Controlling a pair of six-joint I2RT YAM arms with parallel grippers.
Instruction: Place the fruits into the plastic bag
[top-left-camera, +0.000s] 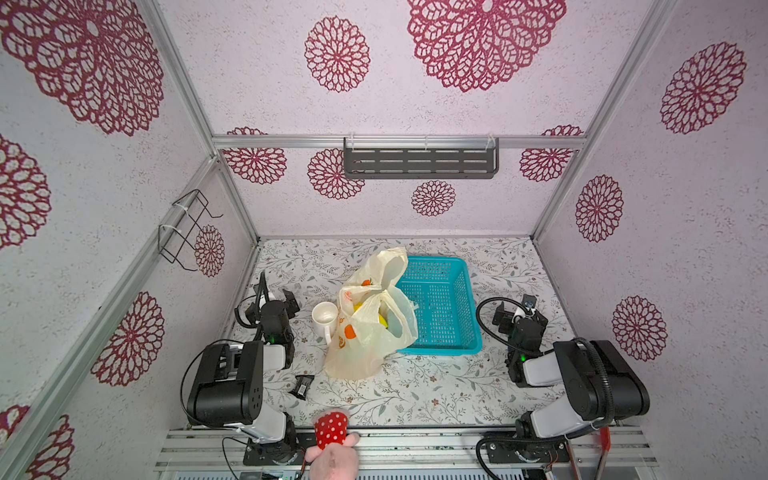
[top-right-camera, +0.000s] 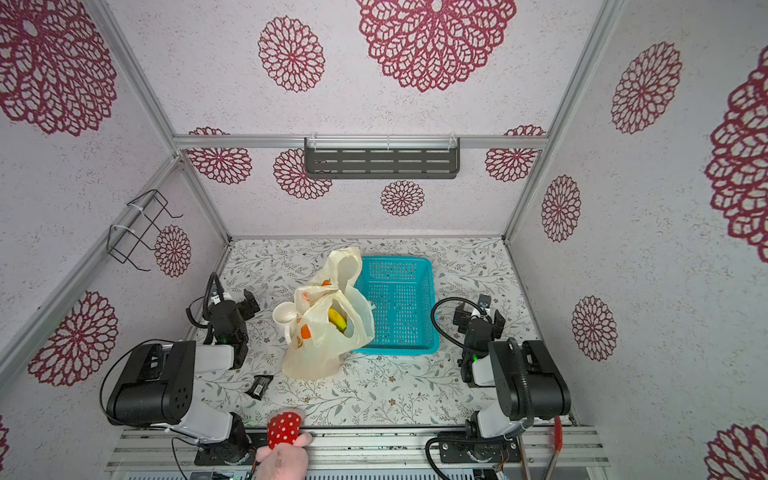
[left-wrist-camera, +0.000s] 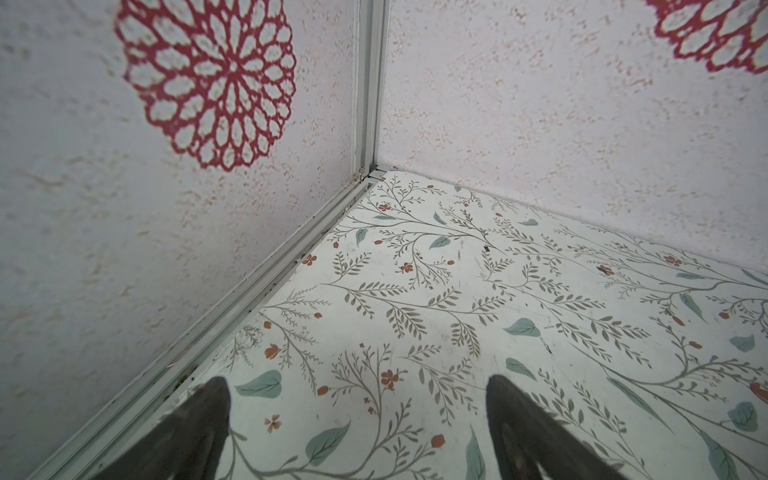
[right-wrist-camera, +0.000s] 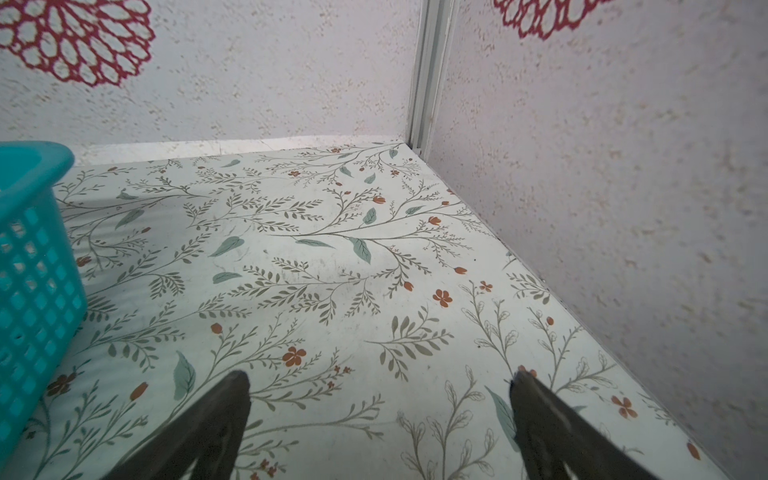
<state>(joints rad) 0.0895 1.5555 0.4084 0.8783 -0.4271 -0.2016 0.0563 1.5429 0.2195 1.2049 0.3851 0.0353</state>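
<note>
While left pincer (left-wrist-camera: 356, 381) and right pincer (right-wrist-camera: 380, 375) gape, plastic bag (top-left-camera: 365, 345) between them

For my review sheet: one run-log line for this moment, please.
left tool: open, empty | right tool: open, empty | bag: beside basket, banana visible inside | basket: no fruit seen

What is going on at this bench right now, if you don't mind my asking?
Nothing is being handled. The left gripper and right gripper are parked at the sides, open and empty above the table. The plastic bag stands beside the teal basket, with a yellow banana showing inside it.
</note>
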